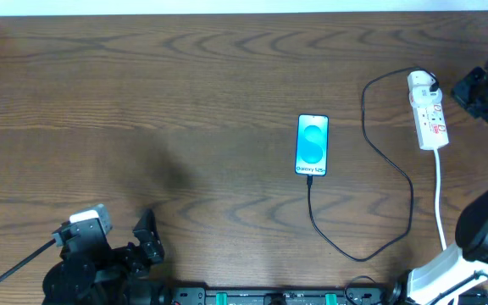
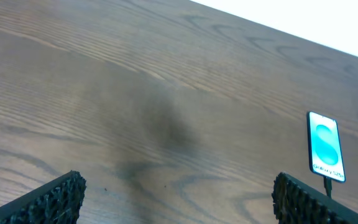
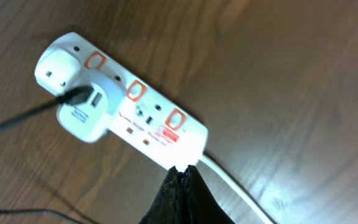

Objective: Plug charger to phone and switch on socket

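The phone (image 1: 313, 145) lies in the middle of the table with its turquoise screen up; it also shows in the left wrist view (image 2: 325, 147). The black charger cable (image 1: 392, 161) runs from the phone's near end in a loop to the white plug (image 1: 422, 83) seated in the white socket strip (image 1: 430, 119) at the right. In the right wrist view the plug (image 3: 82, 112) sits in the strip (image 3: 154, 127). My right gripper (image 3: 182, 171) is shut and empty, its tips at the strip's cord end. My left gripper (image 2: 179, 193) is open and empty, low at the near left.
The strip's white cord (image 1: 440, 195) runs toward the near right edge, past the right arm's base (image 1: 468, 254). The left arm (image 1: 100, 254) sits at the near left edge. The tabletop is dark wood (image 1: 142, 110).
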